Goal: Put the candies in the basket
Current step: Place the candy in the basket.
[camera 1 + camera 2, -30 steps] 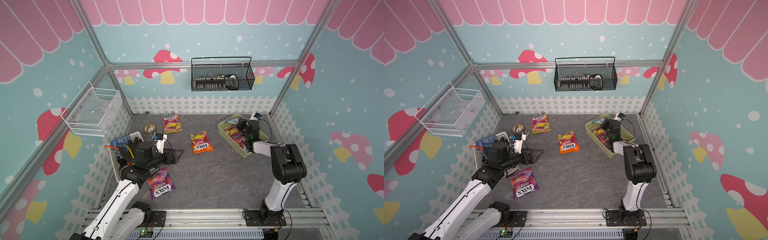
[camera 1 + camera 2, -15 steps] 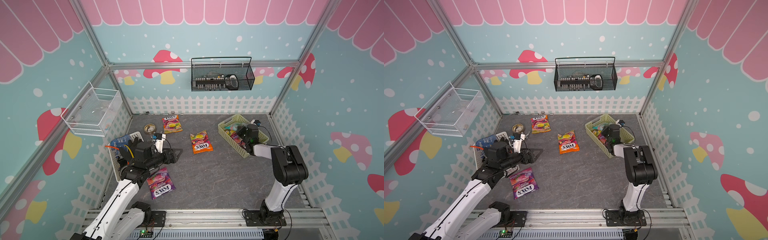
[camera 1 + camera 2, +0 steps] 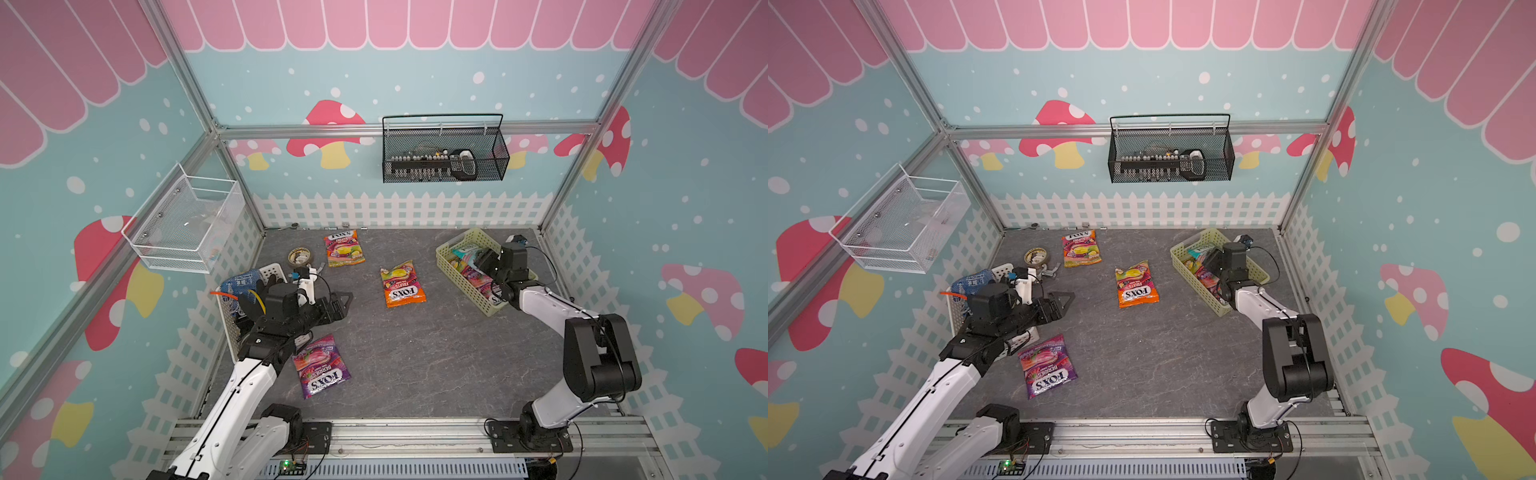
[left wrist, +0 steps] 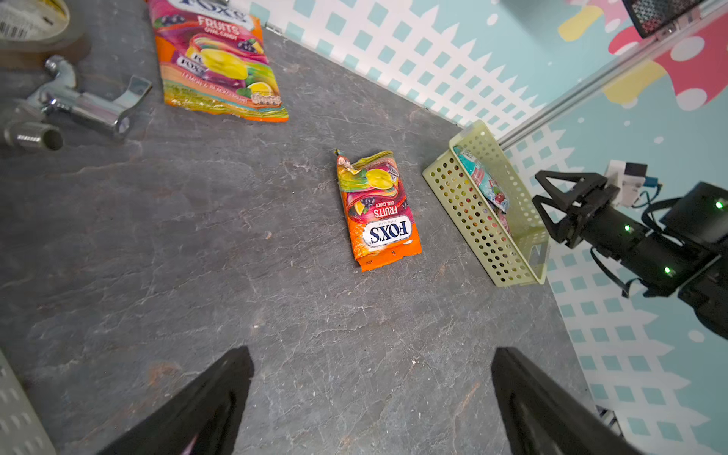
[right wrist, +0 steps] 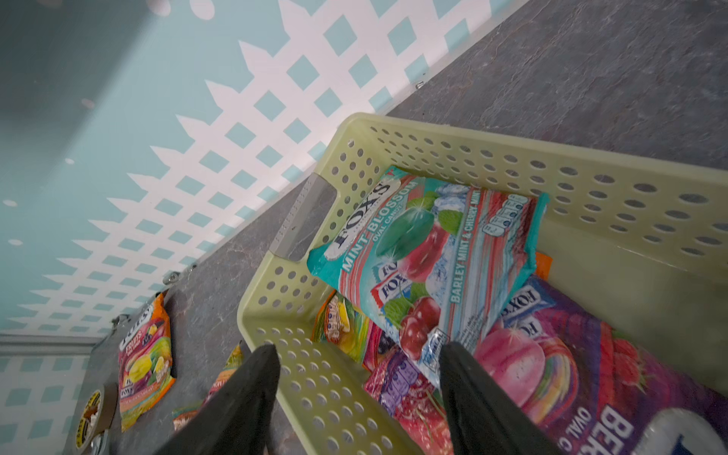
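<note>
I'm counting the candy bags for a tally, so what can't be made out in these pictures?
- Basket contents: in both top views the right gripper and its wrist cover the middle, so the number of bags is unclear.
- Lower bags: in the right wrist view the teal bag lies over them and the frame edge cuts off the purple bag.
- Black wire basket: its contents are too small to identify.

A roll of tape (image 3: 299,257) lies just beside a metal tap fitting (image 4: 78,106); a black wire basket (image 3: 444,156) hangs well above them.
</note>
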